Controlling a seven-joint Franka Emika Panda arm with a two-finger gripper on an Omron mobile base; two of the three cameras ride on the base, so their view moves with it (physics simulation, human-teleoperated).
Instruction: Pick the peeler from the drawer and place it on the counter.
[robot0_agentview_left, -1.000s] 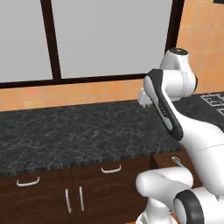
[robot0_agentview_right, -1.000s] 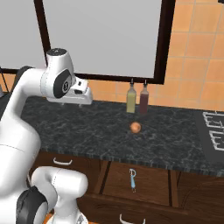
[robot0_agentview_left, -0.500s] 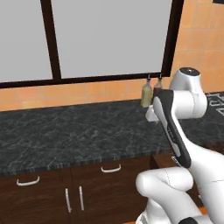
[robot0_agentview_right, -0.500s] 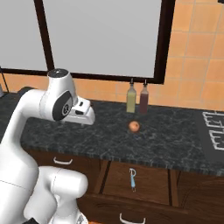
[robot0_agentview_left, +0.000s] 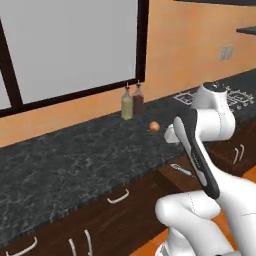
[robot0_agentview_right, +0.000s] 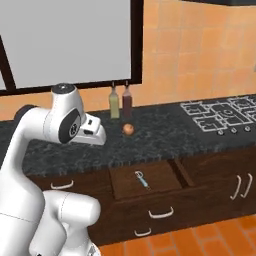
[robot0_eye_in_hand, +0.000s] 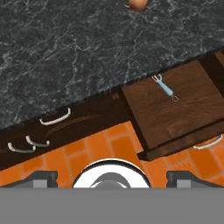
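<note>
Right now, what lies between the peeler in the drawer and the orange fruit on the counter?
In the right base view, only bare drawer floor and black counter separate the peeler from the orange fruit.

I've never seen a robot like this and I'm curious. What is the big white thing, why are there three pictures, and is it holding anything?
The white thing is a robot arm in a pretend, computer-drawn kitchen. Two pictures come from cameras riding behind it, one on each side. The third comes from a camera on its hand, looking down past its dark fingers, which hold nothing. Below lies an open drawer with a little blue peeler inside. On the black counter sit a small orange fruit and two bottles; a stove is at the far end.
</note>
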